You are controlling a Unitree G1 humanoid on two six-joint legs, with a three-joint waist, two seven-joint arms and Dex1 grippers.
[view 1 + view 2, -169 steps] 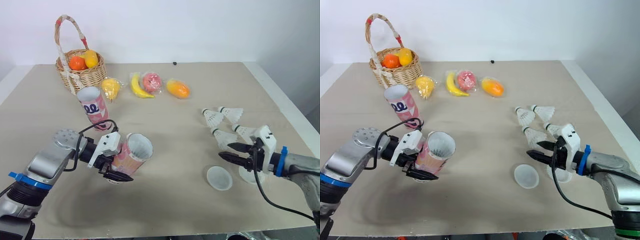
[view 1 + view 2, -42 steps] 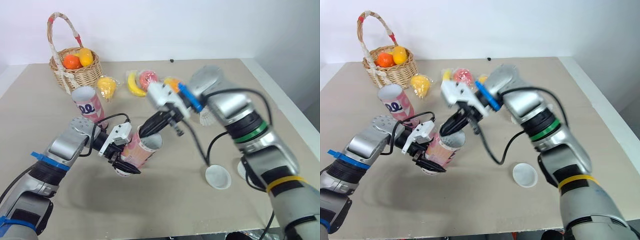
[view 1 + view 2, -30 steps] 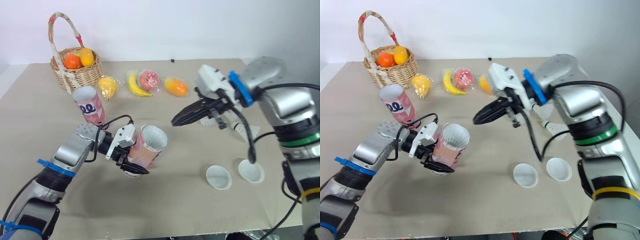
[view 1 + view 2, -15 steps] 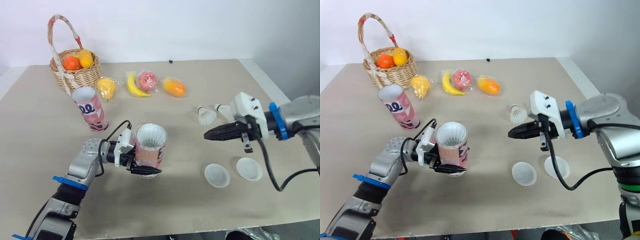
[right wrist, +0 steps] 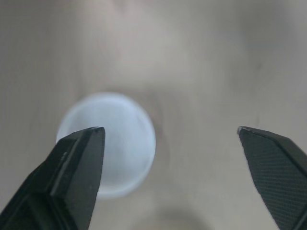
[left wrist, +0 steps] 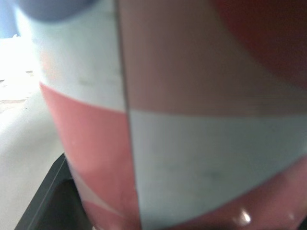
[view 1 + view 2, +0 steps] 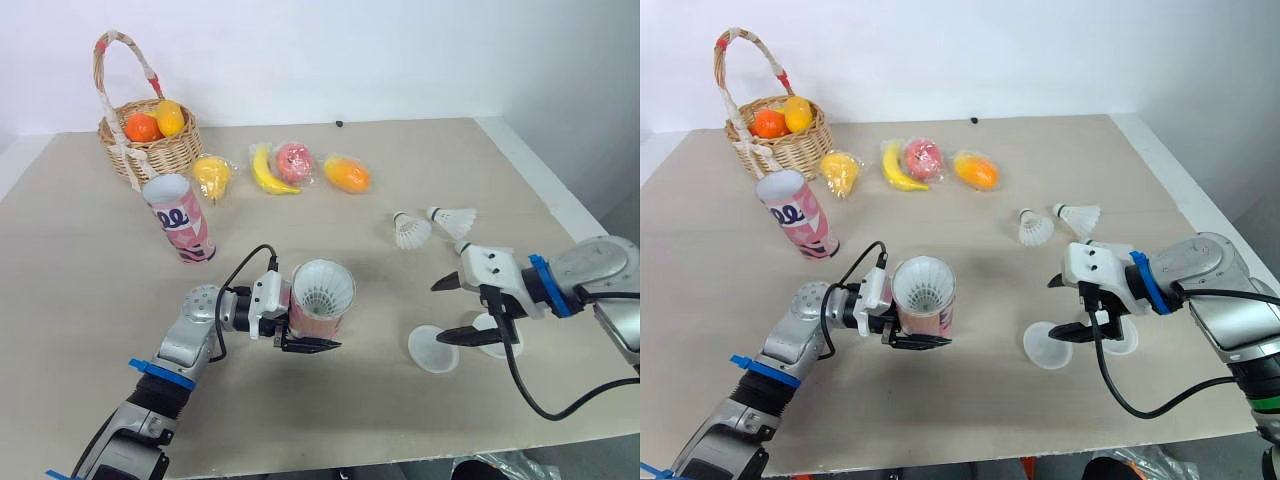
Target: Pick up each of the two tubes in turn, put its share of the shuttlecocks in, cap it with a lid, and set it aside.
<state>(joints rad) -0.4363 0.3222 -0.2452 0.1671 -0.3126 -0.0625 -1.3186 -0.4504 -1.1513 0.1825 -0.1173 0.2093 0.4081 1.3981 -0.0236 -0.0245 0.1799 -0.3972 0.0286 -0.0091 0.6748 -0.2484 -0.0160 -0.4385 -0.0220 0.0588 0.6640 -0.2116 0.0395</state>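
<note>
Your left claw [image 7: 292, 330] is clenched round one tube [image 7: 318, 324], a smooth pink-and-white cardboard cylinder held tilted above the front of the table [image 7: 330, 420], with its open round mouth toward the head camera. A white ribbed shuttlecock skirt [image 7: 322, 294] sits inside it. The second tube [image 7: 181, 218], in the same print, stands upright near a woven wicker basket [image 7: 150, 145] with a hooped handle. Your right claw [image 7: 440, 313] is spread wide and grasps nothing, just over two round, translucent plastic lids [image 7: 430, 352] lying flat. Three loose shuttlecocks [image 7: 410, 230], with rounded heads and flared white skirts, lie on the table beyond the lids.
</note>
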